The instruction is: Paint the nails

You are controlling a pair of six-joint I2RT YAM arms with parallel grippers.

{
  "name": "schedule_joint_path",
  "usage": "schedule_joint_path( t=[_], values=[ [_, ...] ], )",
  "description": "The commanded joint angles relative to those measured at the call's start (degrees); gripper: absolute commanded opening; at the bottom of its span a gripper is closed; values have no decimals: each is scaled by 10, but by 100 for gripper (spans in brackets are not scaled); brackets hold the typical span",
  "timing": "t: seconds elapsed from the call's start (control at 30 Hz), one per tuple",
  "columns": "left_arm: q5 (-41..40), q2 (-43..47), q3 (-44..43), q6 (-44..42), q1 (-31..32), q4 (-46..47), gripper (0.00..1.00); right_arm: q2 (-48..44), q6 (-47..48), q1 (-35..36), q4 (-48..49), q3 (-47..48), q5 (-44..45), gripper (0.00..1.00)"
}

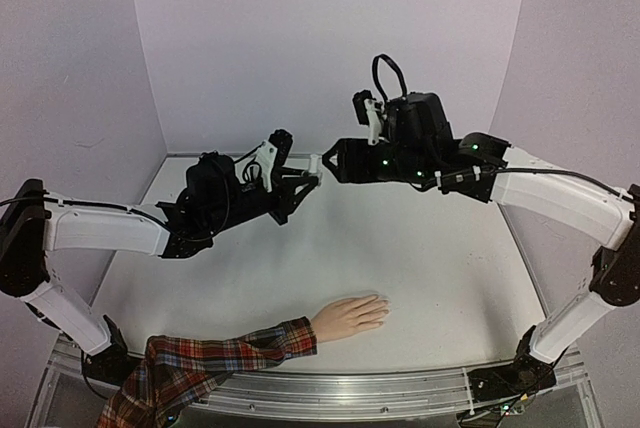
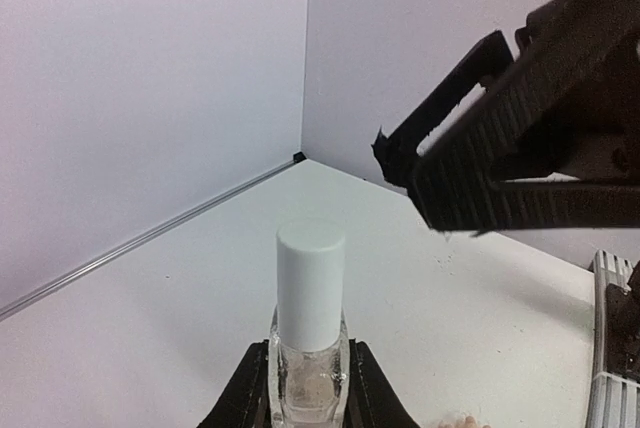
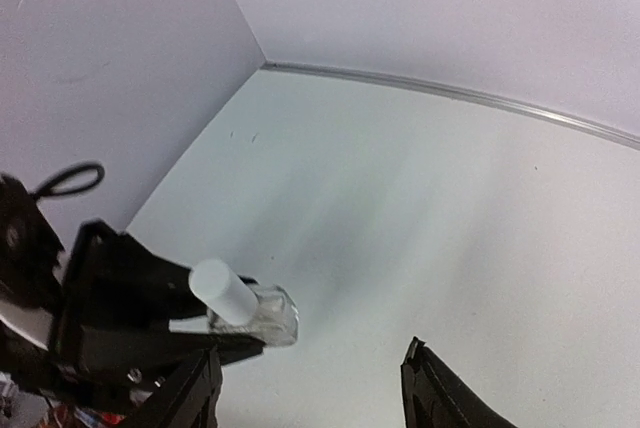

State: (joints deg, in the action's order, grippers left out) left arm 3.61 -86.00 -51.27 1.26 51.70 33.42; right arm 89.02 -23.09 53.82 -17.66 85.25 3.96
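Observation:
A small clear bottle (image 2: 308, 373) with a white cap (image 2: 310, 283) stands upright between the fingers of my left gripper (image 2: 308, 393), which is shut on its glass body. In the top view this left gripper (image 1: 312, 170) holds the bottle (image 1: 316, 162) high over the table's back middle. My right gripper (image 1: 335, 160) faces it from the right, just apart from the cap. Its fingers (image 3: 195, 388) stand wide open with nothing between them, and the bottle (image 3: 245, 306) lies up-left of the gap. The mannequin hand (image 1: 350, 315) lies flat near the front edge. Its nails (image 1: 382, 309) are too small to make out.
The red plaid sleeve (image 1: 225, 356) runs from the hand to the front left corner. Pale walls close the table (image 1: 430, 258) at the back and both sides. A metal rail (image 1: 380, 388) lines the near edge by the arm bases.

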Motion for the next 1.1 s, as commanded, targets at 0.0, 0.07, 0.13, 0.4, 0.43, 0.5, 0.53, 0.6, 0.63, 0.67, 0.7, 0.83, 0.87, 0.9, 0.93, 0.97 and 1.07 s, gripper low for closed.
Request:
schedule_joint_path(
  t=[0.0,0.07,0.13,0.4,0.43,0.5,0.53,0.6,0.63,0.67,0.7,0.83,0.87,0.9,0.93,0.97,1.07],
  values=[
    [-64,3,-9,-12,8,35,0,51,-48,20,-24,80,55,60],
    [-66,4,-8,-12,10,37,0,75,-47,21,-38,109,58,57],
    [-69,2,-12,-12,11,33,0,92,-47,22,-43,129,57,52],
    [-61,0,-30,-2,12,16,0,135,-23,30,-64,182,74,34],
    [-61,1,-29,3,12,13,0,134,-19,30,-64,179,75,33],
    [-58,5,-31,9,13,7,0,131,-7,30,-64,171,71,30],
    [-55,7,-33,11,13,3,0,130,-1,30,-64,166,66,29],
    [-17,13,-37,17,11,-3,0,129,28,30,-60,159,45,17],
    [24,18,-38,19,7,-4,0,126,45,29,-57,155,31,6],
    [84,23,-39,23,2,-6,0,120,71,28,-54,146,9,0],
    [155,29,-40,30,-9,-8,0,113,107,25,-48,131,-26,0],
    [484,38,-43,104,-73,15,0,49,293,-1,-17,27,-387,0],
    [566,35,-41,140,-88,47,0,38,316,-9,-16,8,-467,0],
    [614,30,-42,172,-97,71,0,34,320,-18,-16,-1,-520,0],
    [644,26,-45,193,-103,82,0,33,316,-28,-16,-5,-558,0],
    [654,24,-48,198,-105,76,0,35,308,-34,-17,-4,-583,0],
    [605,29,-52,136,-106,12,0,19,301,-36,-10,-22,-552,0]
  ],
)
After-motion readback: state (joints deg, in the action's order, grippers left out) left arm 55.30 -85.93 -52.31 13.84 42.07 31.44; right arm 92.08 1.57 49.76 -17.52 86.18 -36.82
